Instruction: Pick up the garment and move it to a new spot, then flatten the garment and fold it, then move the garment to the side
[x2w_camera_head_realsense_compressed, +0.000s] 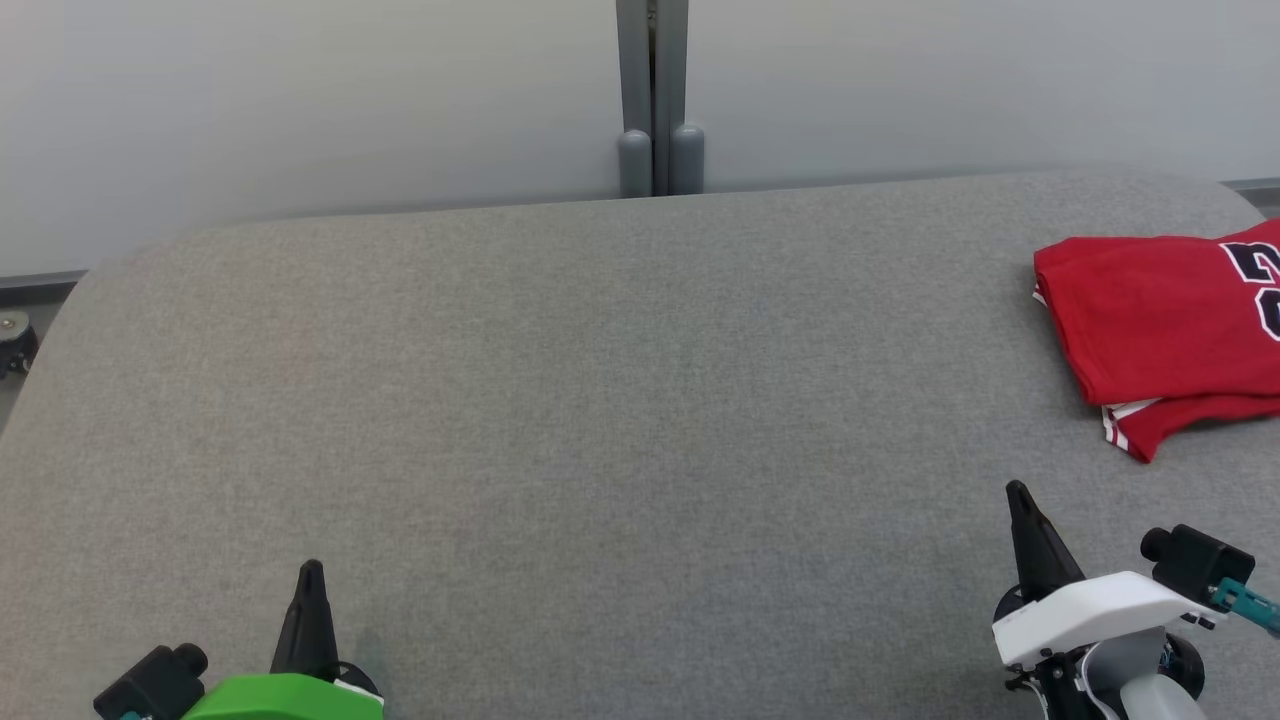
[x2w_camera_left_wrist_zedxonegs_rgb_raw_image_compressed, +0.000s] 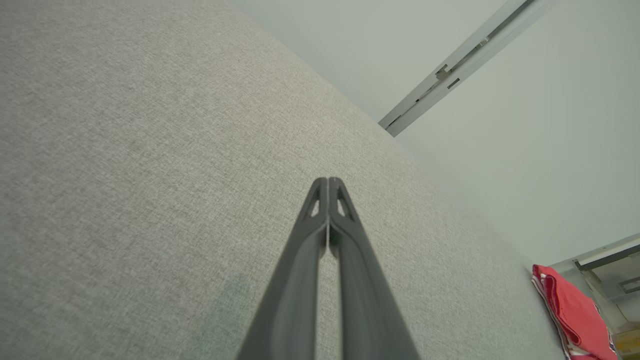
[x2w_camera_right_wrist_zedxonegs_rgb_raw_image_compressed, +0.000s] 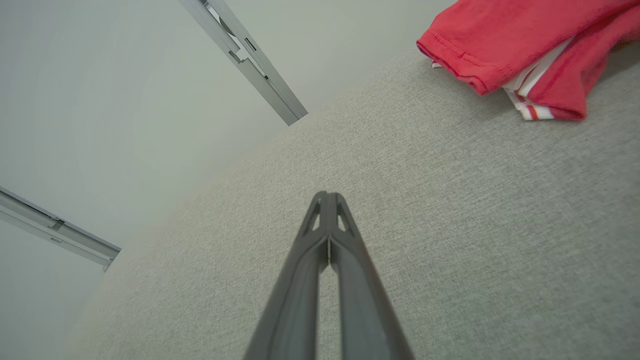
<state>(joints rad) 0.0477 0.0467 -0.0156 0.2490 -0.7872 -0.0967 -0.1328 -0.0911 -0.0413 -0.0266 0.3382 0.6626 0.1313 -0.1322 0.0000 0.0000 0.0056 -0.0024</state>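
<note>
Left gripper (x2w_camera_head_realsense_compressed: 311, 567) and right gripper (x2w_camera_head_realsense_compressed: 1018, 489) are closed, empty — a stray right-arm sweep could unfold the red jersey (x2w_camera_head_realsense_compressed: 1140, 320) nearby.

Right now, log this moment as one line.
garment: folded, right side of table | left gripper: shut, empty | right gripper: shut, empty

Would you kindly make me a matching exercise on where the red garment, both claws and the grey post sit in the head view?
Things:
1 red garment
2 left claw
3 right claw
4 grey post

Places:
A lower left, shut
B top centre
C lower right, shut
D right edge, folded

Pairs: 1-D, 2-A, 3-C, 4-B
</note>
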